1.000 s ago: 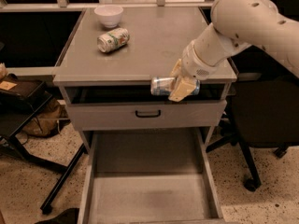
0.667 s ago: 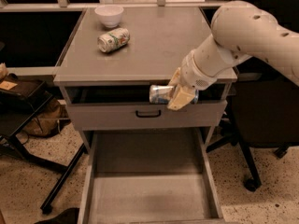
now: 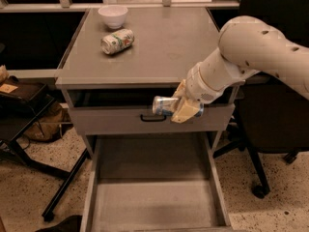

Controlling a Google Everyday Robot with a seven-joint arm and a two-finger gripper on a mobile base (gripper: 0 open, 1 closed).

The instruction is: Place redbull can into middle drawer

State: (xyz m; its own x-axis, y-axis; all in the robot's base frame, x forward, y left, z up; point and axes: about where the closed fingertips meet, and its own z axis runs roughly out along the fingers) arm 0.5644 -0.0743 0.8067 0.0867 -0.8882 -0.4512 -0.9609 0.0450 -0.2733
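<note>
Currently the gripper hangs in front of the cabinet's near face, at the level of the upper drawer front and just right of its black handle. Its fingers are pinched on the redbull can, which lies roughly horizontal, its top end pointing left. Can is in the air, touching nothing but the gripper.

The robot arm enters from the right and crosses the right edge of the tabletop.

Middle drawer is pulled out toward the near side, directly below the can; grey floor and low side walls visible.

On the tabletop, far left: a white can with green and red print lies on its side, with a white bowl just beyond it. An office chair stands right of the cabinet.
</note>
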